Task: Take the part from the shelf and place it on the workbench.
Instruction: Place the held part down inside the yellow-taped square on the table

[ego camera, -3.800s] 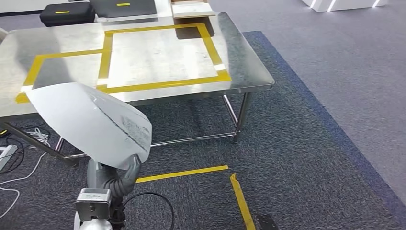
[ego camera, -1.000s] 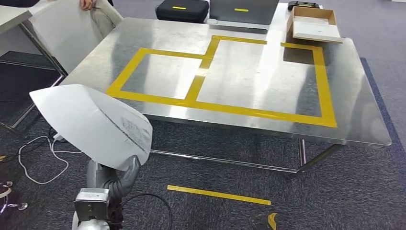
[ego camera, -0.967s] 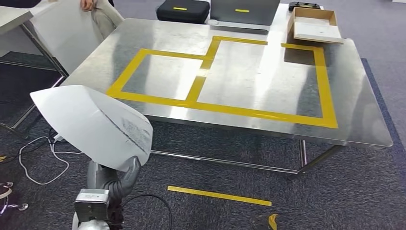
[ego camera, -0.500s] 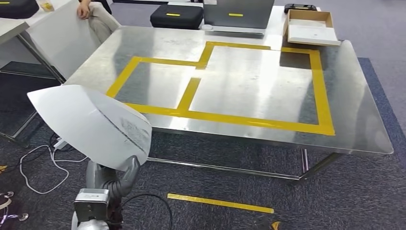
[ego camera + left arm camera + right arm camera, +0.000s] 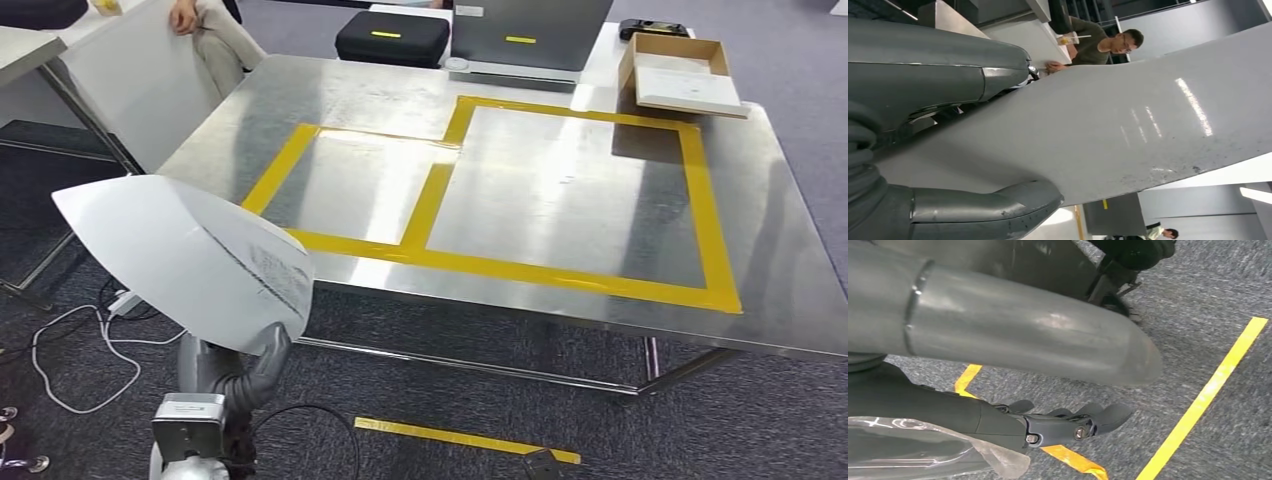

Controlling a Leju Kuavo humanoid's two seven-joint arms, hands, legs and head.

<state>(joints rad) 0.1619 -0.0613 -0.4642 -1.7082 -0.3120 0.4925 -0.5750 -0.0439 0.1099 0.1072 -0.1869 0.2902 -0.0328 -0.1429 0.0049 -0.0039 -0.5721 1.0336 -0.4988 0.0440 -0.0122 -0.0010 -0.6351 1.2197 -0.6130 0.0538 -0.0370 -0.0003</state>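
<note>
A large white curved part (image 5: 190, 265) with dark scuffs is gripped at its lower edge by my left hand (image 5: 235, 370), low at the left of the head view. In the left wrist view the part (image 5: 1128, 125) lies between the thumb (image 5: 983, 212) and the fingers (image 5: 948, 65) of that hand (image 5: 923, 80). The steel workbench (image 5: 350, 90) stands ahead and to the right, marked with two yellow tape rectangles (image 5: 440, 180); the part hangs in front of its near left corner. My right hand (image 5: 1013, 340) hangs over the carpet, fingers apart, holding nothing.
At the bench's far edge sit a black case (image 5: 392, 38), a grey laptop (image 5: 530, 35) and an open cardboard box (image 5: 680, 75). A person (image 5: 215, 30) sits at the far left by a white panel. Cables (image 5: 90, 330) and a yellow tape strip (image 5: 465, 438) lie on the carpet.
The whole view has shifted as I turned and moved: the workbench now sits squarely ahead and slightly nearer. The part stays in my left hand in the same pose.
</note>
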